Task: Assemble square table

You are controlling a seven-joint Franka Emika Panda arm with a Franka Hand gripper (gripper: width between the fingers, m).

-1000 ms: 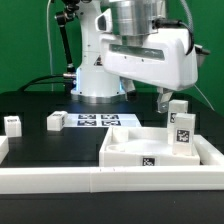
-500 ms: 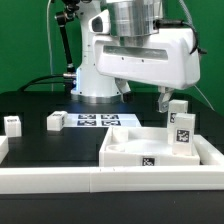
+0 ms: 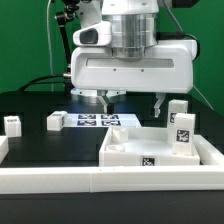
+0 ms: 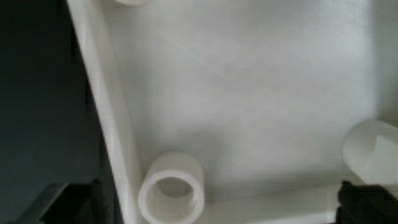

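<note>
Hand (image 3: 132,100) hung at upper centre of the exterior view, jaws spread wide with nothing between them. The square table top (image 3: 135,146) lay on the black bench (image 3: 40,145) at lower right, two white legs (image 3: 182,128) upright by its right side; the wrist view showed its raised rim and one round socket (image 4: 173,187).

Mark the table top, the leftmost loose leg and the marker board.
table top (image 3: 125,152), exterior view, front rim wall.
leftmost leg (image 3: 12,124), exterior view, tagged front face.
marker board (image 3: 100,120), exterior view, printed middle.
</note>
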